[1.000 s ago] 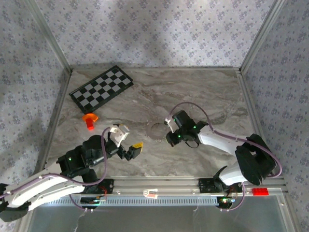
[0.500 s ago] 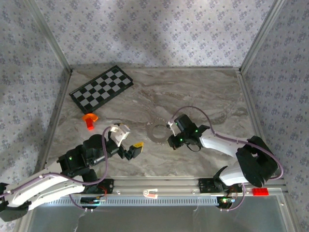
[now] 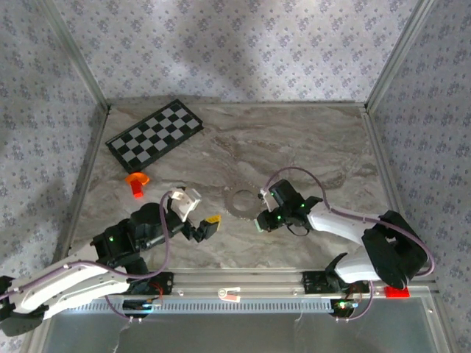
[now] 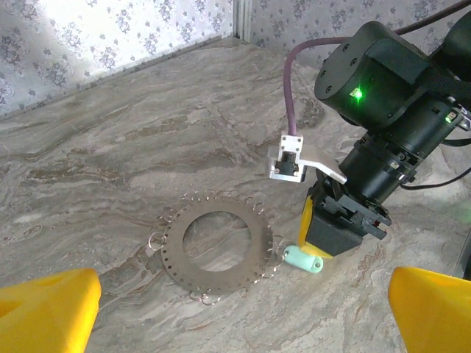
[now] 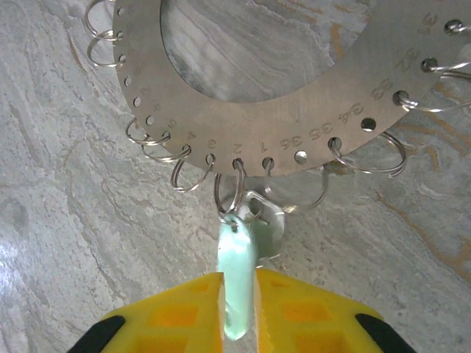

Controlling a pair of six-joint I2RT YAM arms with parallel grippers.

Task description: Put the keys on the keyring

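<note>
The right gripper (image 5: 239, 281) reaches low over the marble table (image 3: 309, 147), its yellow fingers (image 5: 309, 309) drawn nearly together over the mint-green key (image 5: 238, 254). The key lies with its flat face up, seen through the narrow slot between the pads, and its upper end sticks out beyond the fingertips. That end meets a small wire loop (image 5: 232, 187) hanging from the hole marked 2 in the keyring (image 5: 309, 125). A small silvery metal piece (image 5: 268, 220) lies just beside it.

The keyring is a flat metal ring with numbered holes and wire loops round its rim. It lies flat on the table directly ahead of the right gripper's fingertips.

From the left wrist, the key (image 4: 304, 259) shows at the tip of the right gripper (image 4: 316, 246), right against the keyring's (image 4: 174, 244) rim.

From above, the keyring (image 3: 231, 201) lies between the two arms, touching distance from the right gripper (image 3: 259, 220). The left gripper (image 3: 199, 212) is spread wide and holds nothing.
</note>
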